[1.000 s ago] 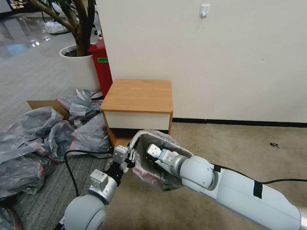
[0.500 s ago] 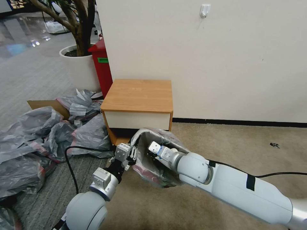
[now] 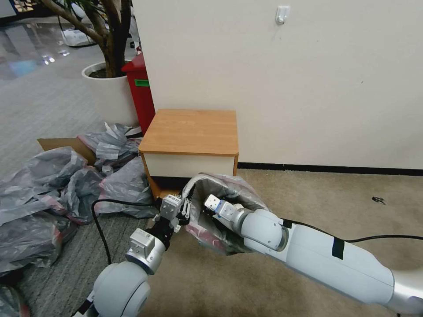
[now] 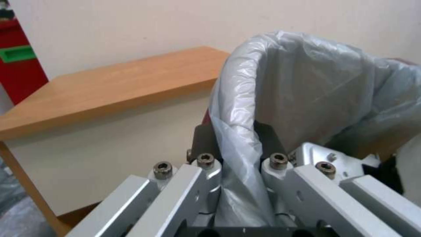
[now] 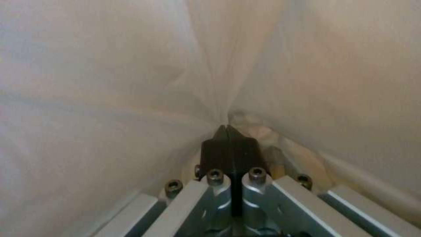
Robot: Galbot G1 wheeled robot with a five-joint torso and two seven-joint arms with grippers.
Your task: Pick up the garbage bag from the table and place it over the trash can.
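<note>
A cream wall [image 3: 282,79] backs the scene in the head view; grey carpet lies to the robot's left, beige carpet [image 3: 317,202] to its right; a large heap of grey plastic bags [image 3: 48,193] sprawls across the grey side, with a white plant pot [image 3: 110,94] and a red cabinet [image 3: 140,90] behind it. The table [image 3: 189,132] stands against the wall with a bare wooden top; its white drawer front faces the robot.

Just in front of the table, the garbage bag [image 3: 222,187] is draped over the trash can, its pink-red band [image 3: 207,240] showing low on the near side; the bin's own wall is hidden beneath the plastic. The right arm [image 3: 326,259] reaches into the bag's open mouth, the right gripper [image 3: 206,210] inside it; the left gripper [image 3: 184,209] sits at the bag's left edge, beside the rim.

The left wrist view gives what the head view cannot: the bag's rim fold [image 4: 239,108] runs down between the left gripper's dark pads [image 4: 204,138], which stand narrowly apart with the plastic pinched between them; the table's top and drawer front rise just behind.

The right wrist view looks out from inside the bag; translucent plastic surrounds the right gripper [image 5: 228,131], whose black fingertips [image 5: 217,148] are pressed together; the film gathers to a pucker at their tips, though whether any of it is caught between them cannot be told.
</note>
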